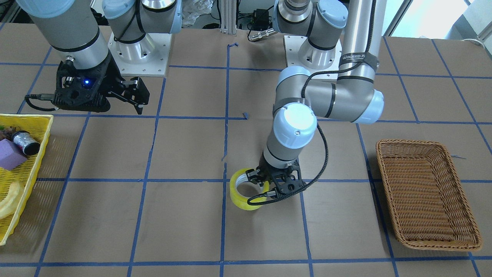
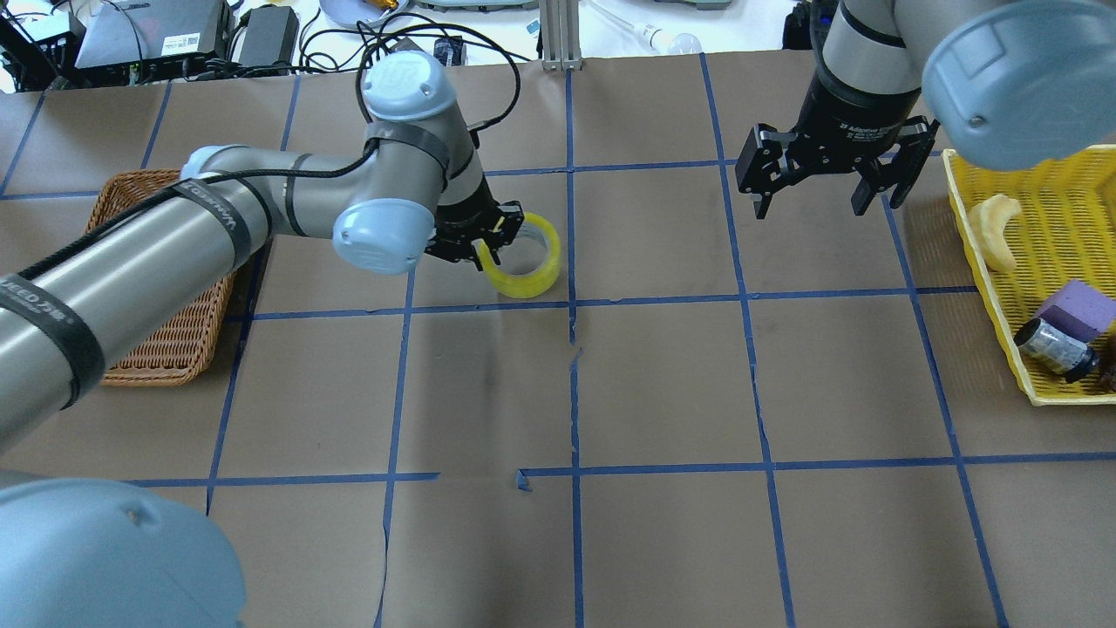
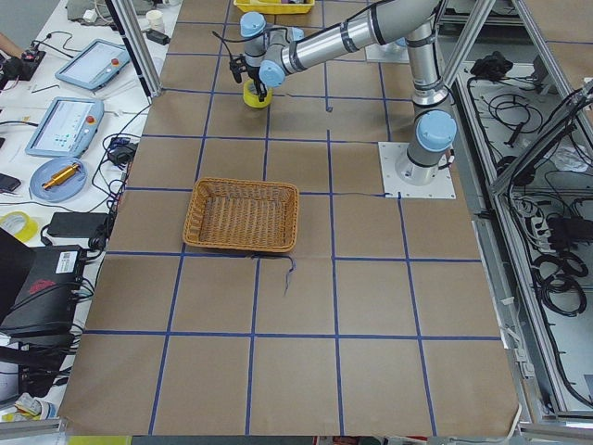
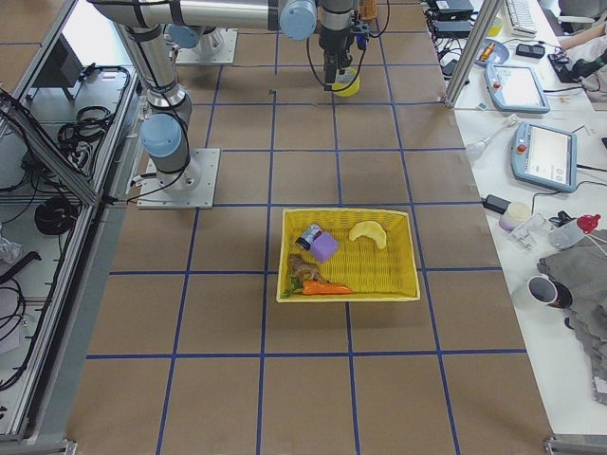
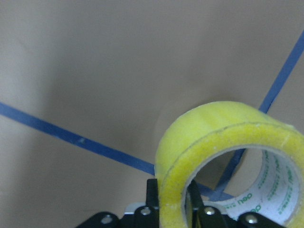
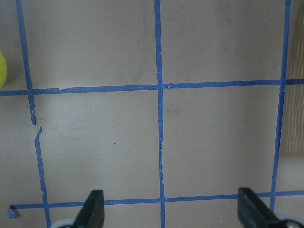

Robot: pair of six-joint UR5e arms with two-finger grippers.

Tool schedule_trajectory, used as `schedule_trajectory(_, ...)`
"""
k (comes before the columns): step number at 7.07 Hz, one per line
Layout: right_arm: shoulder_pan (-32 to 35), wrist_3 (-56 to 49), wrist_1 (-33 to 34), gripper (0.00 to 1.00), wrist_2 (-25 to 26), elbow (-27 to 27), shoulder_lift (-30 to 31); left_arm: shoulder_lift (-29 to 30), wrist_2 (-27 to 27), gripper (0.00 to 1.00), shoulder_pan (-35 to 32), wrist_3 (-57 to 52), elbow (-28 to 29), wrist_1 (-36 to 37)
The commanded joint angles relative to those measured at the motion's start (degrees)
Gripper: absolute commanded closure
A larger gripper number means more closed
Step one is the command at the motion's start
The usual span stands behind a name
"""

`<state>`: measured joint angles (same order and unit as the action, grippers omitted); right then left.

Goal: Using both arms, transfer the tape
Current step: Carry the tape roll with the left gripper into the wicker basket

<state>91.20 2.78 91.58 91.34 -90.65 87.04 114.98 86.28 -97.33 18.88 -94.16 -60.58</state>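
While the black left gripper (image 2: 486, 251) clamps the wall of the translucent yellow tape roll (image 2: 532, 283), likely for carrying, the black right gripper (image 2: 811, 208) hangs wide open.

left gripper (image 2: 488, 253) pinched low, right gripper (image 2: 811, 208) splayed aloft

One tape roll (image 1: 239, 201); two arms, left arm (image 2: 218, 227) and right arm (image 2: 872, 52); two baskets, wicker basket (image 1: 426, 192) and yellow basket (image 4: 389, 270); one purple block (image 4: 325, 246); one carrot (image 4: 327, 287).
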Motion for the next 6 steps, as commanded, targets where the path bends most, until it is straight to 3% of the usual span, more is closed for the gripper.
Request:
schedule_trajectory(1,-0.23,0.03,0.18,0.0,-0.02,0.03,-0.02,-3.0,4.04,1.0,11.57,-27.9,3.97,-8.9)
schedule_trajectory(2,-0.23,-0.23,-0.08,0.0,-0.28,0.03,-0.03,-3.62,6.94,1.0,18.51,-42.47,4.25,-9.38)
schedule_trajectory(4,-0.23,-1.2,0.09,0.0,-0.02,0.29,0.15,-2.93,6.79,1.0,32.57,-69.04,4.86,-7.46)
schedule_trajectory(6,-0.23,-1.2,0.44,0.0,0.07,0.21,0.15,1.45,8.45,1.0,37.37,-72.85,4.79,-1.58)
